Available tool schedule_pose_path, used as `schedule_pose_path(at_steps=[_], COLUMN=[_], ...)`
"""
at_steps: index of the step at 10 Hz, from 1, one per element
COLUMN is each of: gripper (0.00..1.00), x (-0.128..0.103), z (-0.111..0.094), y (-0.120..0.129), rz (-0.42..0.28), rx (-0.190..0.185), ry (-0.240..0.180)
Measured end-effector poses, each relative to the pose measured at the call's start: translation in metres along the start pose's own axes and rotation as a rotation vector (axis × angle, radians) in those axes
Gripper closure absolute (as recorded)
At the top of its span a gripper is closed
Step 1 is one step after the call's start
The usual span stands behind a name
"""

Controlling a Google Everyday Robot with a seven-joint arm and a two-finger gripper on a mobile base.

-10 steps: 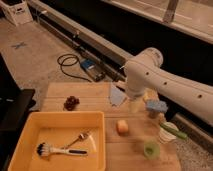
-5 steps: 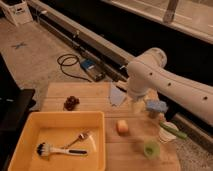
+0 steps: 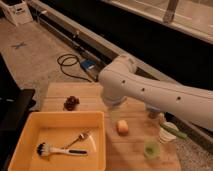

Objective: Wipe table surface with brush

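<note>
One brush [image 3: 59,150] in tray [image 3: 65,115], pincer below arm's end

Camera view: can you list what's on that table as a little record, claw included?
table: wooden
tray: yellow, near left of table
brush: lying in tray beside fork
grapes: dark bunch, just behind tray
fruit: pale orange, right of tray
arm: white, reaching in from right
claw: at arm's low end, over table behind tray's right corner, not touching brush
</note>
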Motion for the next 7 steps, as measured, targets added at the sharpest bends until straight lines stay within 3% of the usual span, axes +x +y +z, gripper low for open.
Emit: schedule_pose_path(at_steps=[4,5,7], gripper=[0.21,0.21,0.21], x=[-0.097,-0.109,-0.111], z=[0.027,0.030,0.031], y=[0.023,0.030,0.032], rz=[-0.198,-0.237,-0.247], rx=[-0.073,-0.085,-0.087], ry=[-0.089,-0.110,-0.115])
